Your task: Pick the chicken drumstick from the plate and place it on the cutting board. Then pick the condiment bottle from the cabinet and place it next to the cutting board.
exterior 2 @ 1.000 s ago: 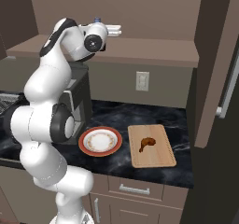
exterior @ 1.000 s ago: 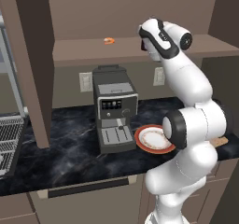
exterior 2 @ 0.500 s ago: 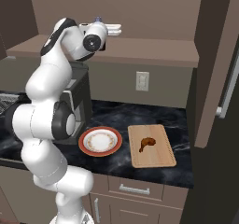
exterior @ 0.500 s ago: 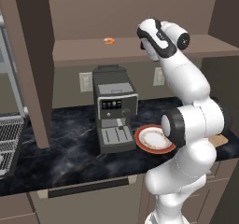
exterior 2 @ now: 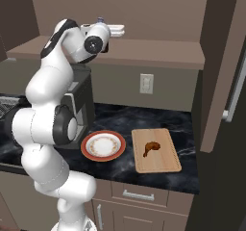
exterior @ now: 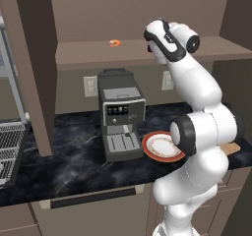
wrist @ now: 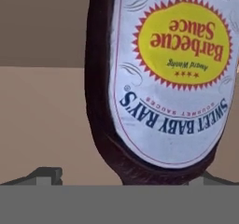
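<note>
A grey coffee machine [exterior: 119,113] stands on the dark marble counter [exterior: 69,166] below the gripper, a small orange ring [exterior: 114,43] lies on the shelf to its left, wall outlets [exterior 2: 146,83] beneath.

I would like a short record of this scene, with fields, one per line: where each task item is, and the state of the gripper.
drumstick: the chicken drumstick lies on the cutting board
plate: the plate has no food on it, left of the board on the counter
bottle: the condiment bottle stands close before the hand, on the cabinet shelf
gripper: the gripper is open, its tips on either side of the bottle's neck, not closed on it
</note>
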Robot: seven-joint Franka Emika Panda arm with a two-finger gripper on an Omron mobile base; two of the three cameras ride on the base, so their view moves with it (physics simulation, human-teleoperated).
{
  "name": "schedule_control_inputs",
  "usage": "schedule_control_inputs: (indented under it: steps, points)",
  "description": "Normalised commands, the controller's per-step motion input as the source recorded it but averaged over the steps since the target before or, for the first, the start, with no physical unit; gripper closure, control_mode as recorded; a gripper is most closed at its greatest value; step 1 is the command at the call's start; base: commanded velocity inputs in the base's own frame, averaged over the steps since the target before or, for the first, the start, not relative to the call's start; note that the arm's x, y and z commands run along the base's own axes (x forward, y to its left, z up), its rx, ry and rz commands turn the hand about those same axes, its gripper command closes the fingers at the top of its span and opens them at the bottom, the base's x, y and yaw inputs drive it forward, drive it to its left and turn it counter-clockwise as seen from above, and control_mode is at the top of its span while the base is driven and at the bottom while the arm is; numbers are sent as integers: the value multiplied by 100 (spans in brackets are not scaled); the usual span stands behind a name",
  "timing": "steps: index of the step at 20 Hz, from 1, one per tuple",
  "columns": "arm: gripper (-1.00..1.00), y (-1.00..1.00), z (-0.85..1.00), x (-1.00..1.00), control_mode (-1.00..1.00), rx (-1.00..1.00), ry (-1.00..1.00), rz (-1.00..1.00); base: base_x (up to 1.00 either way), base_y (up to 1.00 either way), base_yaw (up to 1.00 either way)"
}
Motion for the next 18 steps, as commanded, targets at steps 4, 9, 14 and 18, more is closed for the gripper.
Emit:
schedule_control_inputs:
  steps: [4,9,14,18]
  points:
    - [100,13,0,-7,-100,0,0,0,0,0,0]
    - [100,4,3,-7,-100,0,0,0,0,0,0]
    - [100,6,0,-3,-100,0,0,0,0,0,0]
    - [100,3,0,0,-100,0,1,0,0,0,0]
